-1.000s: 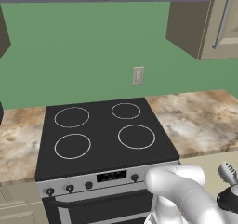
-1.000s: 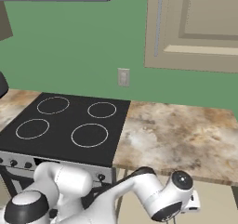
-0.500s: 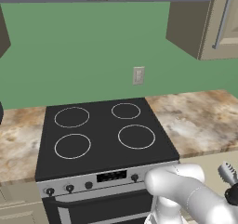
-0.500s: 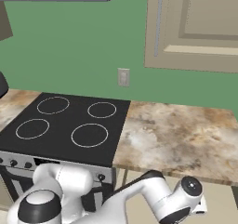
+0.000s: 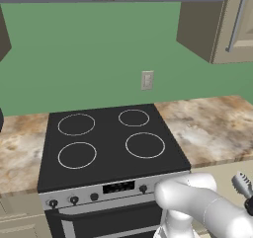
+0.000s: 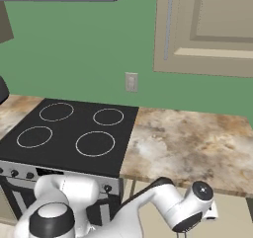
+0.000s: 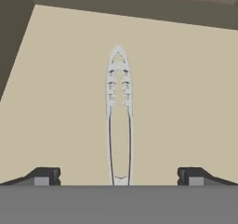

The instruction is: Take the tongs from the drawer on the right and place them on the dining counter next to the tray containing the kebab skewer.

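The slim grey tongs (image 7: 119, 111) lie flat on the beige floor of the open drawer (image 7: 186, 79), their scalloped tip pointing away from the hand. My gripper (image 7: 119, 176) hangs open just above their handle end, with one dark fingertip (image 7: 46, 175) on each side and clear of the metal. The ridged tip of the tongs (image 5: 243, 184) shows at the lower right of the left base view, past my white arm (image 5: 197, 205). In the right base view the arm (image 6: 188, 210) bends down to the drawer (image 6: 232, 215) below the worktop. The dining counter and the tray are out of view.
A black four-ring stove (image 5: 111, 143) stands to the left of the drawer, flanked by marbled worktop (image 5: 212, 128). A beige wall cabinet (image 5: 232, 19) hangs above on the right. In the hand view the drawer's dark side wall (image 7: 11, 42) rises at the left.
The arm has stayed at about the same height and shifted slightly right. More of the tongs' tip shows in the left base view. The jaws have stayed wide.
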